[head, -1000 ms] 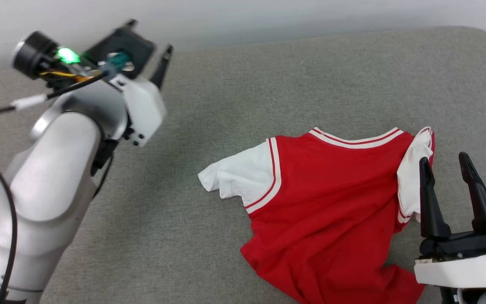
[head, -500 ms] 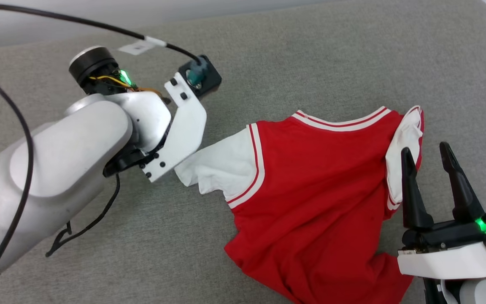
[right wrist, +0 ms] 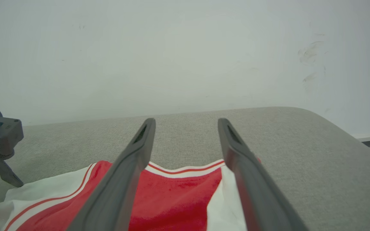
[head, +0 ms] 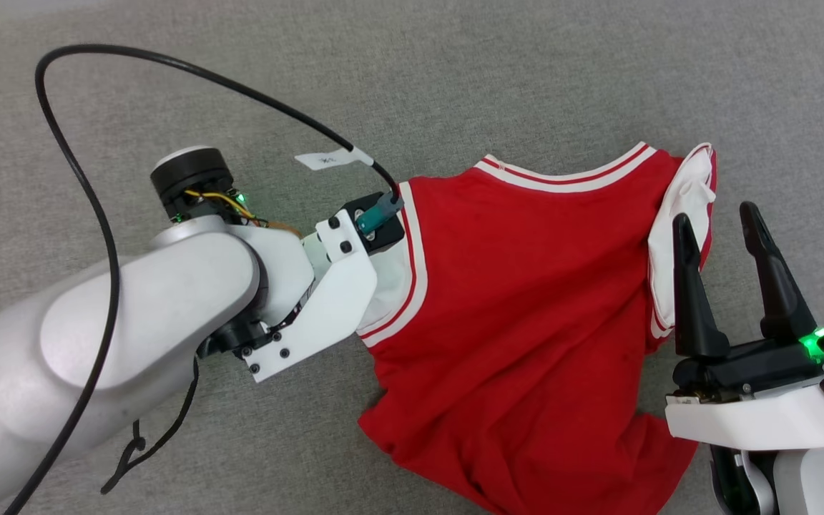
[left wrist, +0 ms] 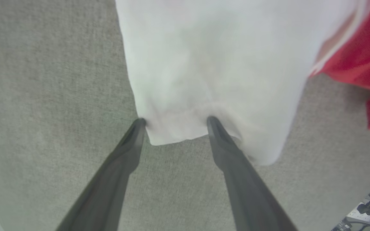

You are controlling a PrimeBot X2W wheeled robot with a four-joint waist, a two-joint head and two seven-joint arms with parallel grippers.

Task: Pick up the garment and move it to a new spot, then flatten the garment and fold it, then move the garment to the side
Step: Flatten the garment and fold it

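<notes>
Left hand [left wrist: 175, 123], wide open, empty, straddled the garment [head: 526, 307] sleeve at nine o'clock; pickup seemingly underway, closing next

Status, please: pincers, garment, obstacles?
Left pincer open at white sleeve edge; right pincer open over other sleeve. Garment crumpled, ungripped. Black cable near left arm.

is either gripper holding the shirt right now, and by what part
Nothing is held. The left gripper is open, tips at the hem of the white sleeve of the red T-shirt; the right gripper is open near the other sleeve.
</notes>
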